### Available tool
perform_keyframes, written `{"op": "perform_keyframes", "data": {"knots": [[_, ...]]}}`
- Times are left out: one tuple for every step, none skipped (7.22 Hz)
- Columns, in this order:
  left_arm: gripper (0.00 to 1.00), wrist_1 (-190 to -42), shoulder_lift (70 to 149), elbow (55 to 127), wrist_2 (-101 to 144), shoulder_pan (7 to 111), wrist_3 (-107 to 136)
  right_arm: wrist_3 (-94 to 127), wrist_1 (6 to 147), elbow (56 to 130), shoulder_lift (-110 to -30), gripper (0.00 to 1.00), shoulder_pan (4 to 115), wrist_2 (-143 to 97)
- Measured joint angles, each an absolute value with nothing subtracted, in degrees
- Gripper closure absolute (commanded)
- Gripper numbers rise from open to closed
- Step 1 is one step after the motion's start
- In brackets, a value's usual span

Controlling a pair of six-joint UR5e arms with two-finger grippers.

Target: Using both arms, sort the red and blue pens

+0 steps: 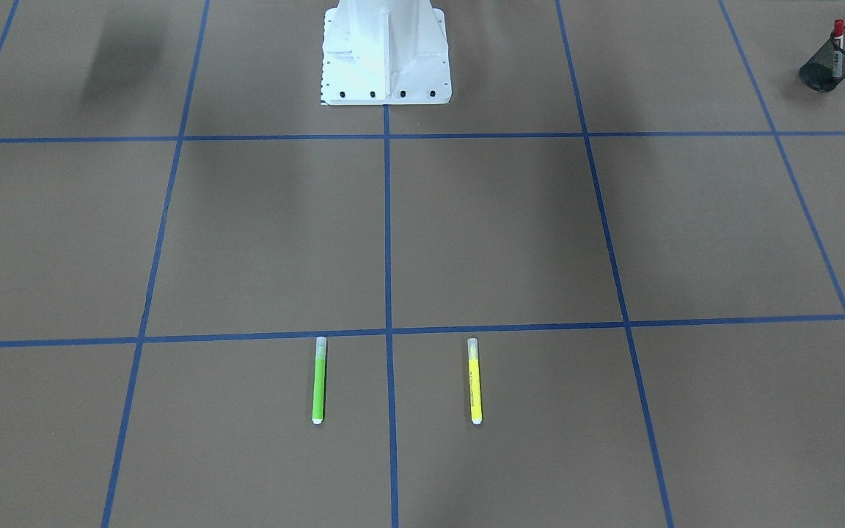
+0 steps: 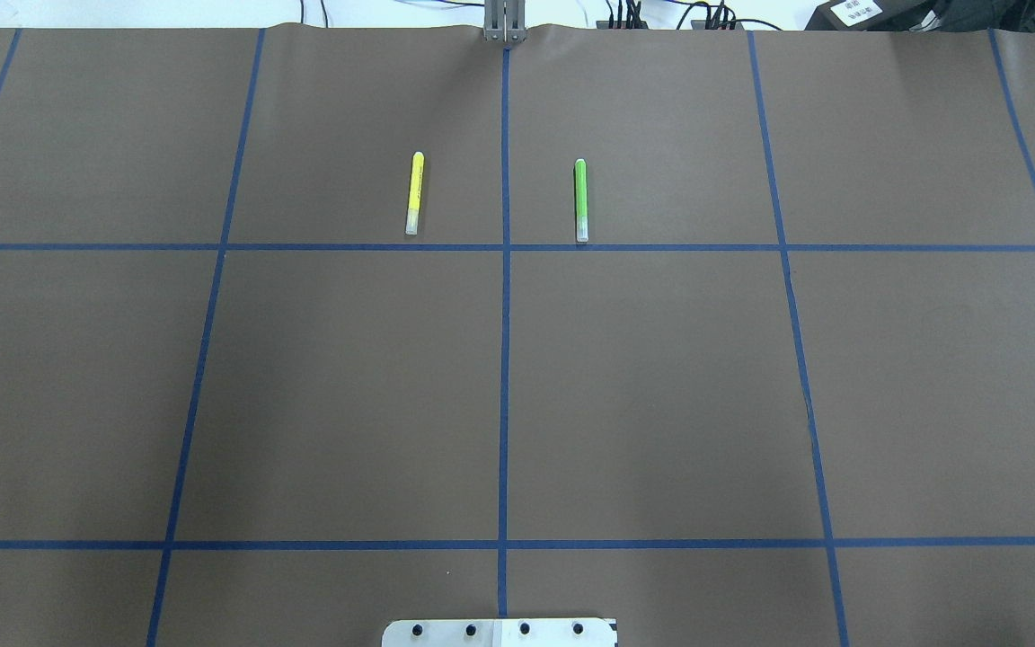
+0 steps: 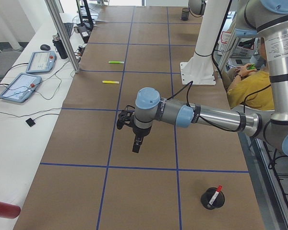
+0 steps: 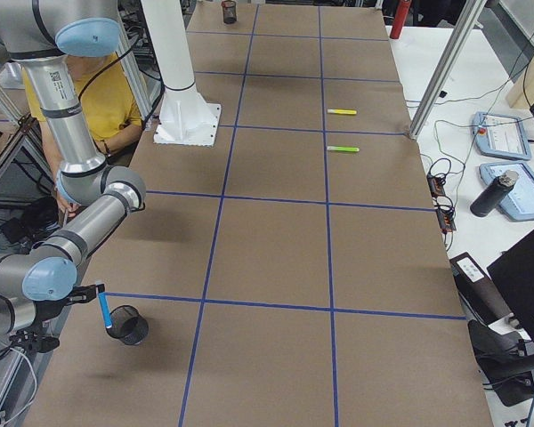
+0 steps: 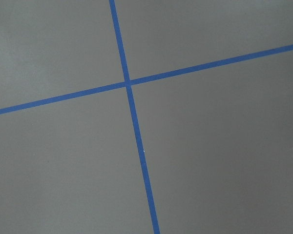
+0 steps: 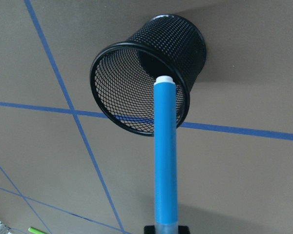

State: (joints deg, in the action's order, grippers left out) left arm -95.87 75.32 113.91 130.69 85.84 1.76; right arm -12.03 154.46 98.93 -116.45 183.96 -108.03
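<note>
Brown paper taped into blue squares covered the table (image 2: 661,404). Over bare paper hung the left gripper (image 3: 137,146); how far its fingers stood apart could not be told. The red pen (image 3: 214,194) stood in a cup (image 3: 209,202) at 4 o'clock of it. The right gripper (image 6: 166,229) was clamped on the blue pen (image 6: 165,156), whose tip hung at the rim of the other cup (image 6: 180,44) toward 3 o'clock. Dropped that near the rim, the pen might clip the wire, tip the light mesh or bounce out. It looked slim, smooth, sky-blue and white-tipped.
</note>
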Motion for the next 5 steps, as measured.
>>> {"op": "perform_keyframes", "data": {"knots": [[0.0, -95.9, 75.3, 113.9, 130.7, 85.8, 1.8, -13.2, 154.5, 98.7, -116.6, 1.0, 183.9, -107.6], [0.0, -95.9, 75.3, 113.9, 130.7, 85.6, 1.8, -13.7, 154.4, 98.3, -116.9, 1.0, 183.8, -107.5], [0.0, -95.8, 75.3, 113.9, 130.7, 85.6, 1.8, -13.9, 154.4, 98.0, -117.1, 1.0, 183.7, -107.6], [0.0, -95.8, 75.2, 113.9, 130.7, 85.5, 1.8, -14.0, 154.3, 97.9, -117.1, 1.0, 183.5, -107.7], [0.0, -95.8, 75.2, 113.9, 130.7, 85.5, 1.8, -14.1, 154.2, 97.9, -117.1, 0.87, 183.4, -107.9]]}}
